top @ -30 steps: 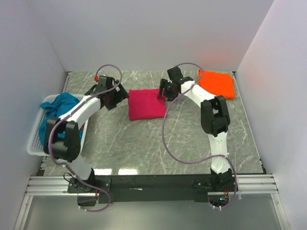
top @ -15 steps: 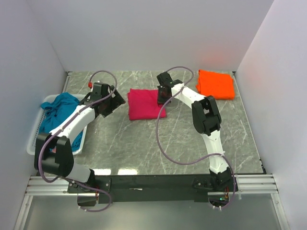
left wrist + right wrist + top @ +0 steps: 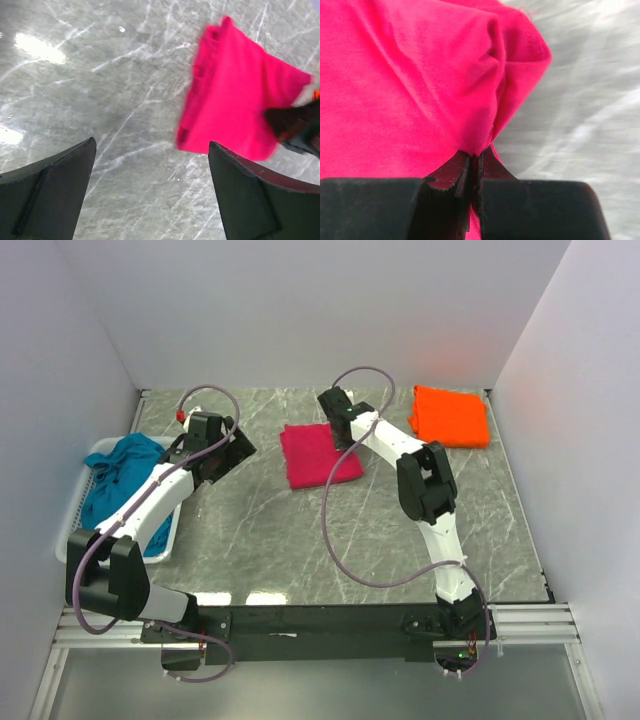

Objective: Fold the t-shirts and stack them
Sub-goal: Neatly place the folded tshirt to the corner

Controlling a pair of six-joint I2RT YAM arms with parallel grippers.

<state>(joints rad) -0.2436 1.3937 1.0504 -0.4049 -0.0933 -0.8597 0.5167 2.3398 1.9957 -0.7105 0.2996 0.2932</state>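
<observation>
Right wrist view: right fingers clamped shut on the pink t-shirt edge; left wrist view: left fingers spread wide above the tabletop, grasping nothing.

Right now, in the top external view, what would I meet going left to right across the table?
White basket holding the teal t-shirt, left gripper, magenta t-shirt, orange t-shirt.
</observation>
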